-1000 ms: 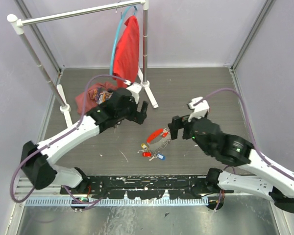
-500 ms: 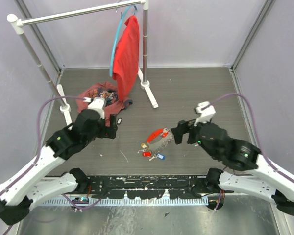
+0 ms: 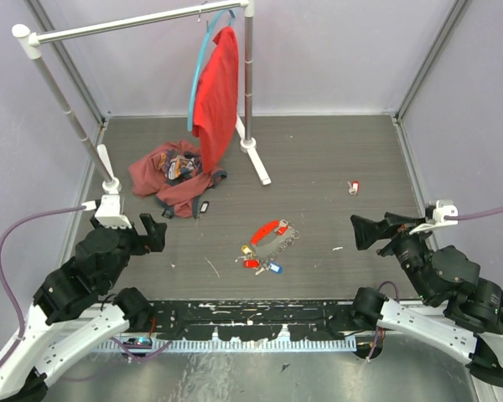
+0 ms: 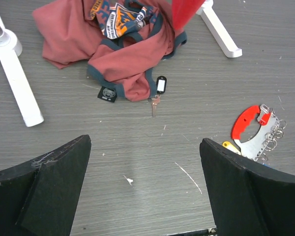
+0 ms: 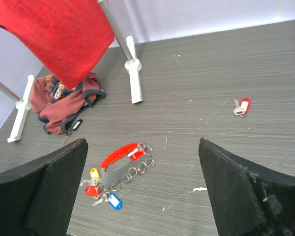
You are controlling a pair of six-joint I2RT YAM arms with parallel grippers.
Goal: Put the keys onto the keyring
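- Metal keys [image 3: 256,260], small, light, stiff and likely slippery, lie bunched on the table [image 3: 318,159], touching the keyring [image 3: 268,229]; one red-tagged key [image 3: 353,188] lies well apart.
- Plastic heads probably give the surest pinch.
- Left gripper [image 3: 153,232] and right gripper [image 3: 365,230] both gape, empty.

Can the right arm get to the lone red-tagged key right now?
Probably yes. The red-tagged key lies by itself just beyond the open right hand, with nothing between them, so a short reach forward looks unobstructed.
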